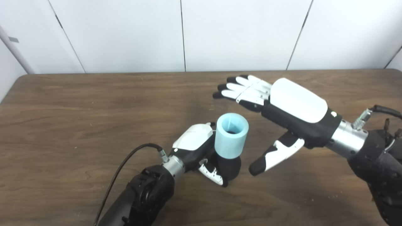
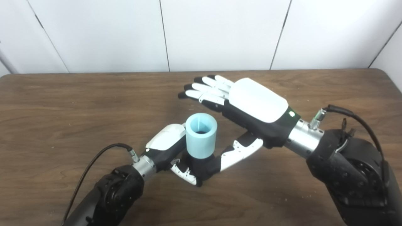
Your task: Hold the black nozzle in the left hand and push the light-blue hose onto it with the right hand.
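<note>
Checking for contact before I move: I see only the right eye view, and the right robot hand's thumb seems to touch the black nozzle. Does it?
Observer: No. The left eye view shows bare table between the right robot hand thumb and the black nozzle.
Operator: My view cuts off the table's left end. Where is it?
Observer: Its far left corner shows there, well left of the left robot hand gripping the nozzle.

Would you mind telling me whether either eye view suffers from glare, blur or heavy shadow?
Left eye view: even lighting, the right hand white shell slightly washed out. Right eye view: the light-blue hose is sharp, its bore dark; soft shadows under the left hand.
</note>
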You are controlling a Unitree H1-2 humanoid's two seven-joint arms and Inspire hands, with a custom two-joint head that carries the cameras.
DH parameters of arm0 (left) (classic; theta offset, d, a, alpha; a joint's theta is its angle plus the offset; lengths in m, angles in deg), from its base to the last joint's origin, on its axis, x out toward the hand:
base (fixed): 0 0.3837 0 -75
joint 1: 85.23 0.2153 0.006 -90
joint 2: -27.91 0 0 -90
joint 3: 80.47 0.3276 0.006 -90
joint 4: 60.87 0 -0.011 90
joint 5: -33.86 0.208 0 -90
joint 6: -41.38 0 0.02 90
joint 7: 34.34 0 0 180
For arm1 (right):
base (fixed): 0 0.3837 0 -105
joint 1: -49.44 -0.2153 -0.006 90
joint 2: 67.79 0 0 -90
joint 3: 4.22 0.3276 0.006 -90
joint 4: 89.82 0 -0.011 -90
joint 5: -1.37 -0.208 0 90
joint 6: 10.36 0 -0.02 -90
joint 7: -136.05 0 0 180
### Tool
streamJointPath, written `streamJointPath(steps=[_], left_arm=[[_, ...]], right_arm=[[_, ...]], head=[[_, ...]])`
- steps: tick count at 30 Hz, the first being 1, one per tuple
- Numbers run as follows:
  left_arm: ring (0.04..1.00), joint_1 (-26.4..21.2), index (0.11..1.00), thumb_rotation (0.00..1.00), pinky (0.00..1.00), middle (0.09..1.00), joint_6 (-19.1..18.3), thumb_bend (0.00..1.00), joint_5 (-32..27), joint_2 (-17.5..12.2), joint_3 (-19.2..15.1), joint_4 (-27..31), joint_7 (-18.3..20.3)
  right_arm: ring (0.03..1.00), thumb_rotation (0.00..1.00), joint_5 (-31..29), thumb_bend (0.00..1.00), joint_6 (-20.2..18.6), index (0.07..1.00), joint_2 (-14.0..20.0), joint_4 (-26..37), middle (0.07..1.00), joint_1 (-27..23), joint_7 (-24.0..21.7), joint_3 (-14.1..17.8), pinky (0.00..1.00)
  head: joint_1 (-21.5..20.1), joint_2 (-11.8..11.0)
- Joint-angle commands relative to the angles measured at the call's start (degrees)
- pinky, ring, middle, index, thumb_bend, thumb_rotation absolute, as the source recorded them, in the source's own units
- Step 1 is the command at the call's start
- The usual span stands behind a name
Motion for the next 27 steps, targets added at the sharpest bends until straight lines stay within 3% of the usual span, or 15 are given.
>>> streamJointPath(steps=[1, 15, 27], left_arm=[[0.759, 1.7, 0.476, 0.0, 1.0, 0.506, -0.8, 0.52, 0.3, -1.2, 1.5, -2.2, 3.9], [0.742, 1.6, 0.482, 0.0, 1.0, 0.494, 0.7, 0.52, -0.7, -1.8, 1.2, -2.6, 3.6], [0.705, 1.6, 0.484, 0.0, 1.0, 0.493, -0.7, 0.52, -0.1, -2.3, 1.5, -2.1, 4.5]], right_arm=[[1.0, 1.0, 0.1, 0.69, -0.5, 0.936, 0.9, 2.5, 0.975, -0.6, -0.2, 0.2, 1.0], [1.0, 1.0, 6.3, 0.74, 2.1, 0.957, 0.2, 0.8, 1.0, 2.6, -1.3, -3.0, 1.0], [1.0, 1.0, 6.5, 0.75, 2.3, 0.964, 0.8, 1.7, 1.0, 3.8, -1.9, -2.5, 1.0]], head=[[0.1, 0.0], [0.5, 0.2], [0.1, 0.3]])
